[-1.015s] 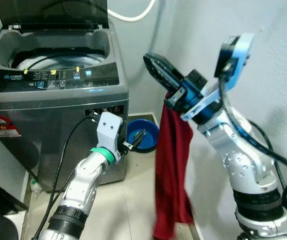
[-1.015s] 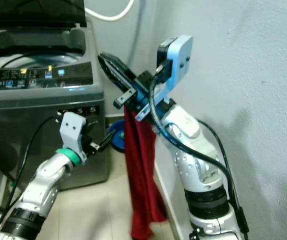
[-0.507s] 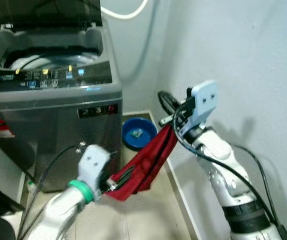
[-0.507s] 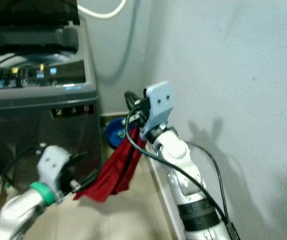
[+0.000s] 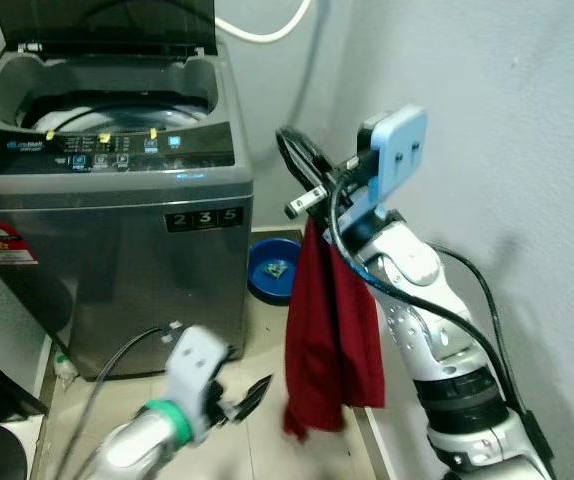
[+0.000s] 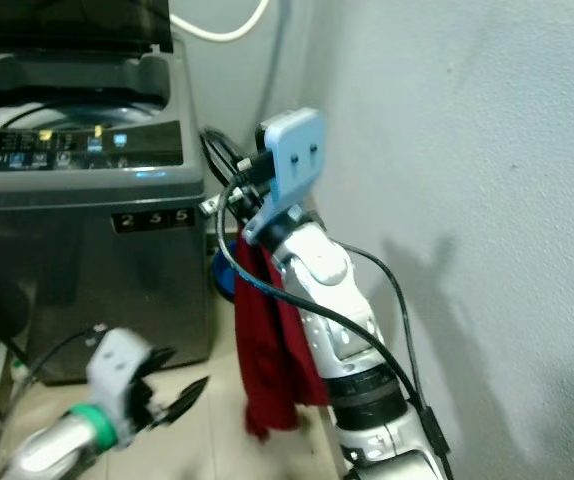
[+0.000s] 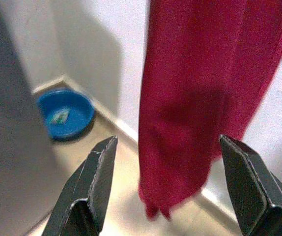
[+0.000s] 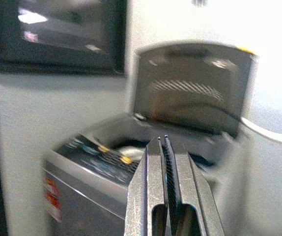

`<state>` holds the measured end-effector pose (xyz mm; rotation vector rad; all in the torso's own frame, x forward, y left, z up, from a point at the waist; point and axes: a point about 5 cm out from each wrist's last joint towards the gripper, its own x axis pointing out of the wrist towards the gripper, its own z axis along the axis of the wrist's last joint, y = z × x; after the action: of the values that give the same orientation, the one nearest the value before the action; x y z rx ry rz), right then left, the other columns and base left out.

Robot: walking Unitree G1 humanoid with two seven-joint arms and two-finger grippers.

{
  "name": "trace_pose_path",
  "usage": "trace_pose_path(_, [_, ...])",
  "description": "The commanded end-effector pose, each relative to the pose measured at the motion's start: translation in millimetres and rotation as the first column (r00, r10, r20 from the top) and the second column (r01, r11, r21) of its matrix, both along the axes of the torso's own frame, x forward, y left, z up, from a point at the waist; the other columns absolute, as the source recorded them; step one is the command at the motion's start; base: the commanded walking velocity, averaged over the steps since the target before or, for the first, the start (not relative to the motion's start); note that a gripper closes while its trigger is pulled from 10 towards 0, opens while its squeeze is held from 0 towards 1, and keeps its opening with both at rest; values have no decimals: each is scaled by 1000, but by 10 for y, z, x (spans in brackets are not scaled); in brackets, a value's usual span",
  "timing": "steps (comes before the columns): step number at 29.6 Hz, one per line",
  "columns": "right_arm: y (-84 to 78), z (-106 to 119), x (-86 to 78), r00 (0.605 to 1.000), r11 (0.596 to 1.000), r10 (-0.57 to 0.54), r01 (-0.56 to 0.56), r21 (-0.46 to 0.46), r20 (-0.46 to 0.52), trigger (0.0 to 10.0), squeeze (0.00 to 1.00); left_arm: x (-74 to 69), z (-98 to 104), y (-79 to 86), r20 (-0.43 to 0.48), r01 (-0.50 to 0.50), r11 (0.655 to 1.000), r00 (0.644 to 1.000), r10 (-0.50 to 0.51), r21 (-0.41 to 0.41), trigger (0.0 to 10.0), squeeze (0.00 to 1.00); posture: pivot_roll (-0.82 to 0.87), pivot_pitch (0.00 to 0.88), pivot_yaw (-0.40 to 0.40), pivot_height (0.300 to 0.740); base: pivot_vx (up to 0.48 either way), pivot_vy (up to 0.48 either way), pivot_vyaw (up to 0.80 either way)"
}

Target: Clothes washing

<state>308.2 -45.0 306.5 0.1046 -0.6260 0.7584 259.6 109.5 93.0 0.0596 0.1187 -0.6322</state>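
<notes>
so our right gripper [image 5: 295, 165] is up high beside the washing machine [image 5: 107, 200], fingers pressed together, and the red cloth [image 5: 332, 320] hangs straight down from just behind them. from the right wrist camera the two fingers look closed flat against each other with no red between the tips, so we can't tell exactly where the cloth is caught, only that it dangles from that gripper.

the cloth is a deep red, long and limp, folded into soft vertical pleats, with its bottom end hanging free close above the floor [image 5: 267, 360].

our left gripper [image 7: 165, 182] is lower, well above the floor, jaws spread wide and holding nothing; through its wrist camera the cloth hangs right in front of the gap, not touching either finger.

the washer's lid [image 5: 107, 25] stands open and the drum [image 5: 107, 115] shows below it. the cloth hangs in the narrow gap between the machine's front corner and the white wall [image 5: 487, 150], with a blue basin [image 5: 272, 270] on the floor behind it.
</notes>
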Motion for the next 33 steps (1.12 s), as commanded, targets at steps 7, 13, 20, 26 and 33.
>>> trace_pose_path(7, [-6, 465, -271, 969, 971, 215, -225, 75, 122, 10000, 0, 45, -165, -356, -130, 197, 979, 971, -202, -54, 10000, 0, 71, 34, -48, 740, 0, 0, 0])
trace_pose_path(13, [-52, 781, -363, 913, 919, 356, -381, 102, 198, 10000, 0, 145, -193, -703, -234, 335, 922, 897, -374, -193, 10000, 0, 48, 33, -40, 740, 0, 0, 0])
trace_pose_path(20, [-173, 884, -337, 912, 912, 359, -389, 135, 201, 10000, 0, 402, -236, -658, -214, 177, 983, 959, -185, -56, 10000, 0, 40, 27, -34, 740, 0, 0, 0])
trace_pose_path(26, [-427, 936, -342, 917, 899, 341, -382, 214, 205, 10000, 0, 921, 31, -154, 74, -323, 928, 946, 314, 184, 10000, 0, 51, 29, -36, 740, 0, 0, 0])
trace_pose_path(33, [-757, 990, -478, 897, 860, 366, -428, 279, 247, 10000, 0, 1133, 335, 189, 233, -470, 856, 876, 422, 217, 10000, 0, 54, 24, -30, 740, 0, 0, 0])
